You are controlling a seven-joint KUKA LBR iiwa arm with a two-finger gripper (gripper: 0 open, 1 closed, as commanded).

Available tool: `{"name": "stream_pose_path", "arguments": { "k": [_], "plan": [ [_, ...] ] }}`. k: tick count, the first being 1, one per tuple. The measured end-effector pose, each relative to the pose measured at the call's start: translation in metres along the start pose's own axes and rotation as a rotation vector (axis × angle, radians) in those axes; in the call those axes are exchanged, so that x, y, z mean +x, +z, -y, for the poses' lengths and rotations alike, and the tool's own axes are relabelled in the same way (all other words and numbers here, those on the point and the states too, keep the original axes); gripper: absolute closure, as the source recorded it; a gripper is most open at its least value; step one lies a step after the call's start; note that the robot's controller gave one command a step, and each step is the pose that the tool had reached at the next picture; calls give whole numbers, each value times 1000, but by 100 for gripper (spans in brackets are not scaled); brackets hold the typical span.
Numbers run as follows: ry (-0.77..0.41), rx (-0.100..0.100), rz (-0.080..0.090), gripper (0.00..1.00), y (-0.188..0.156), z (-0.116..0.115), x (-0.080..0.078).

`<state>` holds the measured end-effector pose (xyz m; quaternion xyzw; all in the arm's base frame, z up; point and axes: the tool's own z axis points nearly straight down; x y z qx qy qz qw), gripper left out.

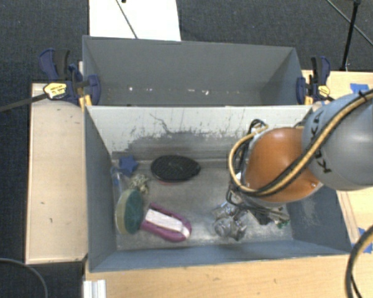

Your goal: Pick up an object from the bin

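My gripper (230,227) reaches down to the bin floor at the front, right of the middle, below the orange dome. Its metal fingertips sit low over the grey floor. Nothing shows clearly between them. The nearest loose thing is a clear, crumpled plastic-like object right beside the gripper. A purple and white oblong object (166,223) lies to the gripper's left along the front wall. Beside that, further left, a round green brush-like disc with a pale rim (130,211) leans on its edge.
A flat black oval lid (174,167) lies towards the back left of the floor. A small blue piece (125,165) sits by the left wall. Something small and green (281,223) peeks out under the dome at the right.
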<state>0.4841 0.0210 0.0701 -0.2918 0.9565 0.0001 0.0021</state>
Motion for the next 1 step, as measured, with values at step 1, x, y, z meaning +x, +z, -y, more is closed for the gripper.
{"name": "stream_pose_path", "arguments": {
  "k": [1],
  "plan": [
    [106, 5, 7, 100, -179, 6, -8]
  ]
}}
